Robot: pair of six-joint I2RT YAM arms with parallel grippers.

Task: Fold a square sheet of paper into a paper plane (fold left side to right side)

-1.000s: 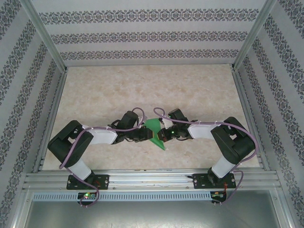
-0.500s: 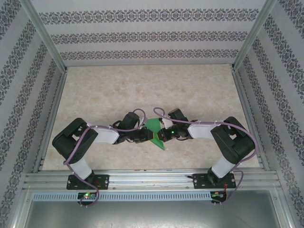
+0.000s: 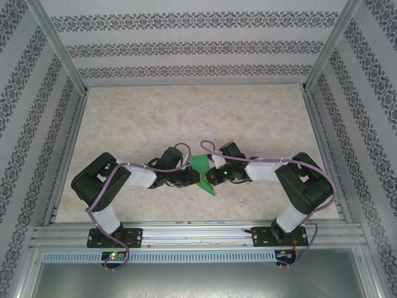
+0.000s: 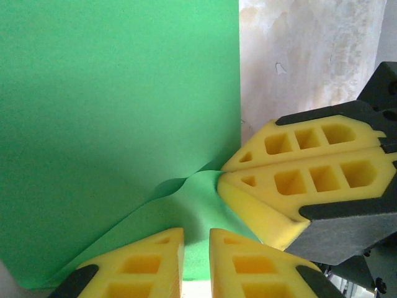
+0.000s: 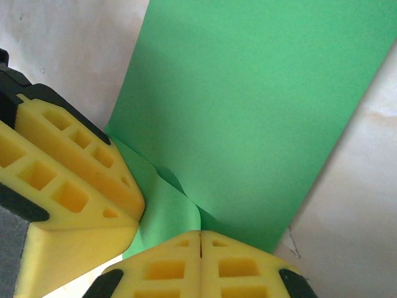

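While both my arms reach inward over the near part of the marbled table, the green sheet sits between them, just ahead of my bases and roughly midway across. Seen from above, it is no flat square: a paler upper part lies toward the far side and a narrow point juts toward the near right. My left gripper meets the sheet from the left. Its yellow fingers stand a narrow slit apart with green paper running into the slit, but they are not yet nipping the sheet. My right gripper comes in from the opposite side, its two pads pressed flat together. A raised ridge of paper climbs straight to their seam and is caught at the tips. The two sets of fingertips are just beside each other at a broad angle, with the paper buckled into a small wrinkle between them. Beyond the wrinkle a broad, smooth green panel stretches away from both wrist cameras, its straight edge set against the pale tabletop.
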